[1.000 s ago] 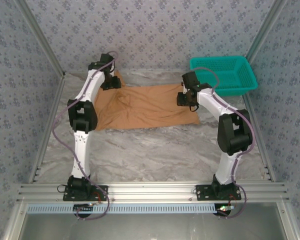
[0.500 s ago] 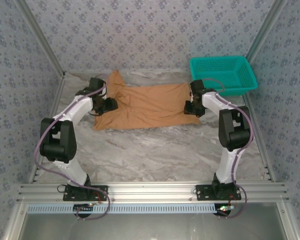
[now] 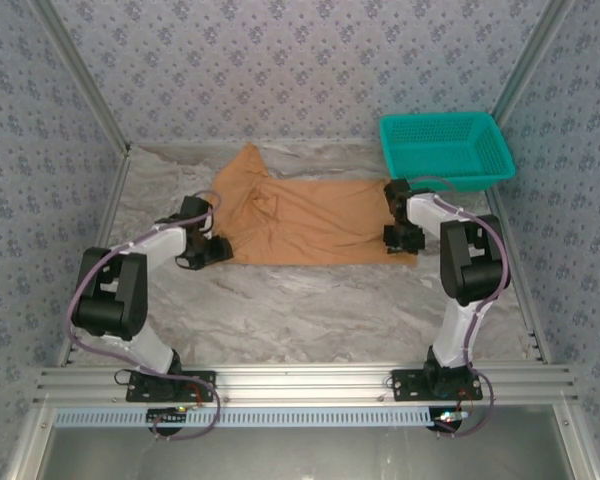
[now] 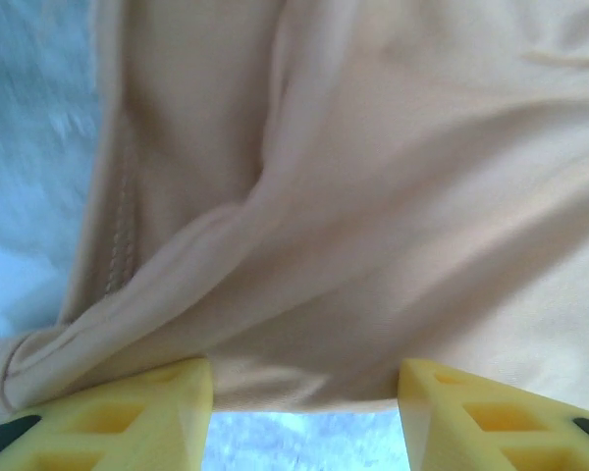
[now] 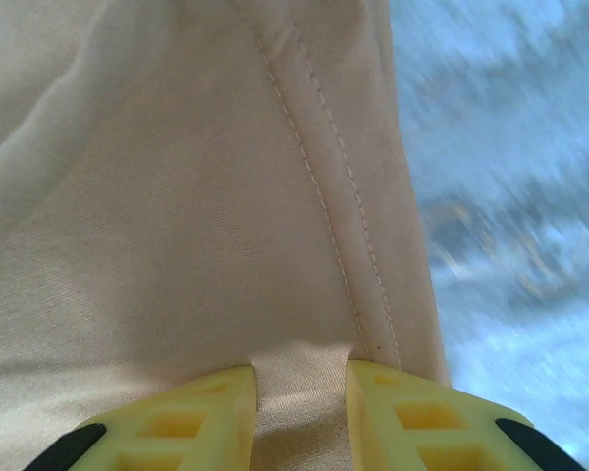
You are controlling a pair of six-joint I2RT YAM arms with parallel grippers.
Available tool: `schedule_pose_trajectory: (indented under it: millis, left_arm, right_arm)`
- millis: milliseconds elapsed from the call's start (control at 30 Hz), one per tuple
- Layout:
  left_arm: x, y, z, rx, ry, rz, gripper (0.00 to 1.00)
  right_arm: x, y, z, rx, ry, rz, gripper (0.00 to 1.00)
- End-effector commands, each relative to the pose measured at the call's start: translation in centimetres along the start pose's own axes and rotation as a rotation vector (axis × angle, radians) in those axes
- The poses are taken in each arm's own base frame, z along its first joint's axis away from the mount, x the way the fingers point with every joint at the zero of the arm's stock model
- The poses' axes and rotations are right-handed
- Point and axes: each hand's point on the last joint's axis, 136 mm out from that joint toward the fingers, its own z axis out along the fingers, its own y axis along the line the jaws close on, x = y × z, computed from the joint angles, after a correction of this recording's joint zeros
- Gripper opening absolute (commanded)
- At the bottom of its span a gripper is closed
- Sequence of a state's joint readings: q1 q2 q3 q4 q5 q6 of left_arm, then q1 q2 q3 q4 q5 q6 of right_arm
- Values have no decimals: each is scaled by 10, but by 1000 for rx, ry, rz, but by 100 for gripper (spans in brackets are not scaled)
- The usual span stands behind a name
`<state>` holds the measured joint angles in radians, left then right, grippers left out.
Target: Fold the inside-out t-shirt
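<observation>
Now l. gripper (image 4: 304, 391) is over t-shirt (image 3: 310, 215), fingers (image 4: 128, 412) wide; r. gripper (image 5: 300, 381) is open on it, narrow.

T-shirt (image 3: 300, 215) lies spread on the table (image 3: 310, 300), in its far half, long side running left to right. One flap reaches back toward the far wall at the left end. Basket (image 3: 445, 150) stands in the far right corner, just behind and to the right of the t-shirt's right end. Left gripper (image 3: 205, 250) at the near left corner of the t-shirt, right gripper (image 3: 405, 238) at the near right corner. In each wrist view, cloth sits between the fingers.
</observation>
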<state>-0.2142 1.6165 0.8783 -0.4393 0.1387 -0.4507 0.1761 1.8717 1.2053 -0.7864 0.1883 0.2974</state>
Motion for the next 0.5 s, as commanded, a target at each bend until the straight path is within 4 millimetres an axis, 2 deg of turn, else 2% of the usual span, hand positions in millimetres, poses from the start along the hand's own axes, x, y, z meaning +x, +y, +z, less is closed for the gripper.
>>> schedule_pose_trajectory:
  millis: [0, 100, 133, 200, 333, 467]
  left_arm:
    - [43, 0, 5, -19, 72, 16, 52]
    - [81, -9, 3, -10, 116, 38, 52]
    - [90, -14, 0, -3, 121, 53, 52]
    - [95, -22, -9, 3, 110, 71, 52]
    - [74, -40, -32, 36, 30, 93, 53]
    - [49, -51, -47, 30, -50, 131, 53]
  right_arm:
    - [50, -36, 3, 149, 126, 12, 32]
    - [63, -45, -2, 155, 105, 38, 32]
    - [60, -45, -6, 138, 77, 48, 32]
    - [48, -40, -15, 68, 12, 78, 34]
    - [18, -6, -33, -204, -90, 147, 38]
    - [4, 11, -33, -307, -114, 171, 39]
